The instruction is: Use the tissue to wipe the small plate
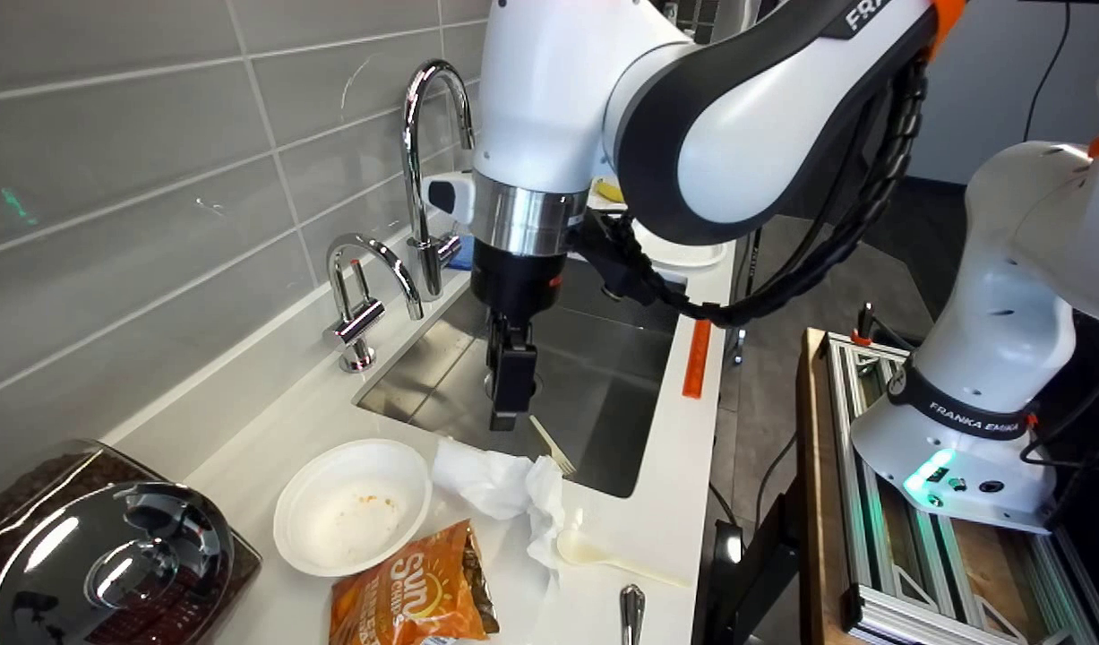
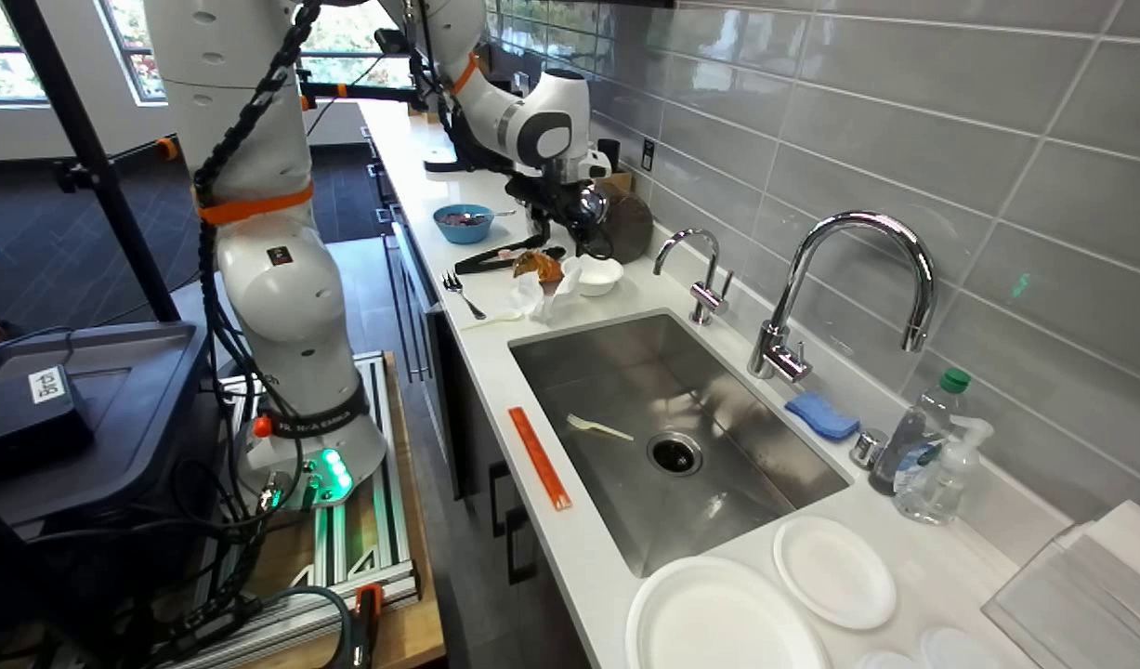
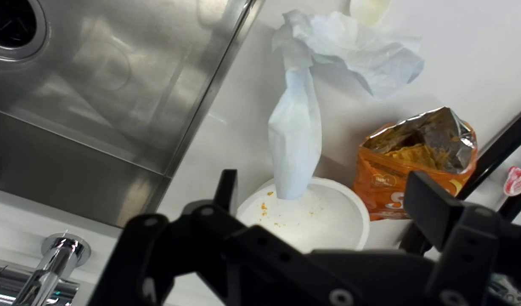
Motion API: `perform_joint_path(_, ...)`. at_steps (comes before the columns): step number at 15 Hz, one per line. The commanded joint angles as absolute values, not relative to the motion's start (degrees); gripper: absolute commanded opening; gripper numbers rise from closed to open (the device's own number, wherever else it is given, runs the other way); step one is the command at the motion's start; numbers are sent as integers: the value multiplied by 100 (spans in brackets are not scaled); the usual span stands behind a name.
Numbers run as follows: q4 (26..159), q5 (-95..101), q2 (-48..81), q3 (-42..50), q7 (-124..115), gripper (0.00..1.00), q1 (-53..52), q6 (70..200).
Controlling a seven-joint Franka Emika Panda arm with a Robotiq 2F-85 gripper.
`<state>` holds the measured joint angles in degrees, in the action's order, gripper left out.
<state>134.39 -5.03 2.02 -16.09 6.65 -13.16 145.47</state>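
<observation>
Hovering with pincer (image 3: 324, 182) spread wide

My fingers (image 3: 225, 189) stand far apart, and in the wrist view a white bowl (image 1: 325, 488) shows between them. In an exterior view I point downward, raised above the white bench (image 1: 674, 466).

The tissue (image 3: 296, 140) lies on the bench, between the bowl and the sink (image 2: 625, 390). Part of it is crumpled; the rest is drawn into a narrow fold, and from the wrist that end overlaps the bowl's rim. Whether it touches the bowl I cannot tell. The bowl sits upright, with orange crumbs (image 3: 263, 208) inside.

Just beside the bowl is an orange SunChips bag (image 1: 406, 582), its mouth gaping on yellow chips (image 3: 415, 153). A pale spoon (image 1: 594, 554) lies just beside the tissue, with a metal fork (image 2: 462, 295) near. A pale fork (image 2: 599, 427) rests on the sink floor.

At the sink's opposite end, well apart from the tissue, the smaller white plate (image 2: 834, 571) lies flat, just beside a larger plate (image 2: 718, 623). An orange strip (image 2: 539, 458) lies along the sink, on the side toward the bench's front. A blue sponge (image 2: 822, 415) lies behind the sink, near a tall faucet (image 2: 802, 269) and a green-capped bottle (image 2: 918, 432).
</observation>
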Motion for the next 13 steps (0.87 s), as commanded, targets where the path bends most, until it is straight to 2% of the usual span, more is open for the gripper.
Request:
perform_joint_path(1,13797,-397,-390,-1577,347,100,-1396,14472)
perform_joint_path(13,13732,-533,-508,-1552,482,100,-1471,14438)
